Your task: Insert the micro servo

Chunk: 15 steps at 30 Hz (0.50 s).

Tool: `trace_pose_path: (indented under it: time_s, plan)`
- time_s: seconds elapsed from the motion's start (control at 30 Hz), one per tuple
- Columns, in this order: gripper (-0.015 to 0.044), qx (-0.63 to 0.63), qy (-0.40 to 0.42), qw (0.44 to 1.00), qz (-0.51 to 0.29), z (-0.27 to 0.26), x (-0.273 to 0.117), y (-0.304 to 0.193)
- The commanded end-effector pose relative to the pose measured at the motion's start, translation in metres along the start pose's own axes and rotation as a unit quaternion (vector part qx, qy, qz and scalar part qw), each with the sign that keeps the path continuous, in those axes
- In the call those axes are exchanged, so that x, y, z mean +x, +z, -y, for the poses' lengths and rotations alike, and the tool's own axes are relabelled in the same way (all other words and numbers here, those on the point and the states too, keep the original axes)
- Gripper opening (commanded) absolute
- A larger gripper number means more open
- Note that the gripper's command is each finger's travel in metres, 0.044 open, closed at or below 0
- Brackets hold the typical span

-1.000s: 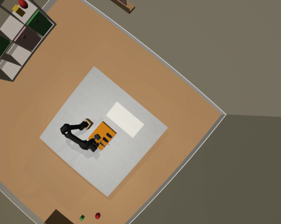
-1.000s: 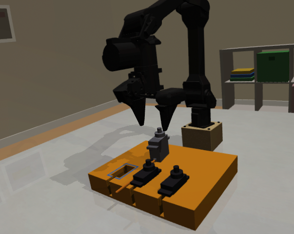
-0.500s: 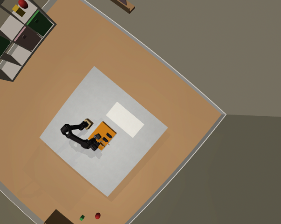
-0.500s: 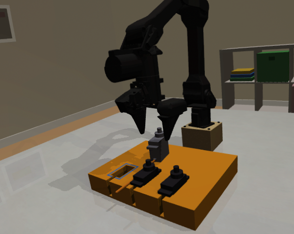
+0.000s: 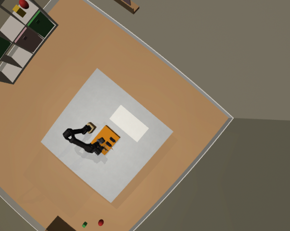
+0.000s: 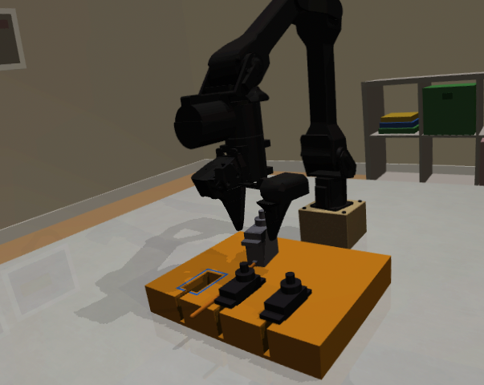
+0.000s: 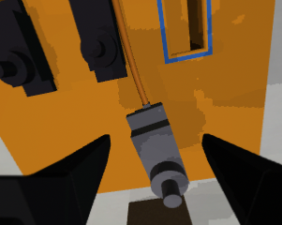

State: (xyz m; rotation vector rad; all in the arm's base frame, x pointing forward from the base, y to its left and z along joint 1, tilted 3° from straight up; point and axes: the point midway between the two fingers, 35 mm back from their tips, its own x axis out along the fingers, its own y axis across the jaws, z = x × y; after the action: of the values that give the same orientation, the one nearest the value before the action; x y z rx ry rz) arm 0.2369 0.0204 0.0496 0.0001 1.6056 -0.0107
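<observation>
- Top view: the arm (image 5: 81, 144) (image 6: 323, 87) is reaching over the orange deck (image 5: 106, 131) (image 6: 341, 269) (image 7: 61, 145), and the gripper (image 5: 98, 143) (image 6: 255, 234) (image 7: 155, 139) is hanging above it. Finger spacing is not showing clearly from this height.
- Exterior view: the loose micro servo (image 5: 101, 140) (image 6: 262, 247) (image 7: 155, 145) is standing on the deck outside the marked pocket (image 6: 200, 283) (image 7: 180, 28), its output shaft pointing up. The fingers are standing wide and are pointing down around its upper part. Two black servos (image 5: 108, 144) (image 5: 112, 139) (image 6: 239, 288) (image 6: 286, 302) (image 7: 100, 42) (image 7: 21, 47) are occupying the neighbouring places. The cable (image 6: 202, 306) (image 7: 131, 56) is running past the nearer of these towards the deck edge, not lying in the pocket's side notch.
- Wrist view: the servo is sitting between the open fingers, with a gap on each side; nothing is being gripped. Its body is lying skewed relative to the blue outline.
- Step in hand (judgement): the gripper is apparently being aligned for the grasp; insertion is still outstanding.
- Next move (judgement): it is calling for centring and lowering the fingers, closing evenly on the body, lifting upright, then rotating to match the pocket. The cable is risking a snag on the adjacent servo and is needing guidance into the notch.
</observation>
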Motion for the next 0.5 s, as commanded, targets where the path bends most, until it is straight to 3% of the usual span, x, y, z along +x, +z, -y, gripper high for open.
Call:
trace_pose_path:
  time_s: [0.0, 0.13, 0.37, 0.47]
  plan:
    - [0.0256, 0.003, 0.002, 1.0, -0.003, -0.0006, 0.0023, -0.0012]
    - [0.0151, 0.003, 0.002, 1.0, -0.003, -0.0006, 0.0023, -0.0012]
    - [0.0105, 0.003, 0.002, 1.0, -0.003, -0.0006, 0.0023, -0.0012]
    - [0.0026, 0.003, 0.002, 1.0, -0.003, -0.0005, -0.0023, -0.0009]
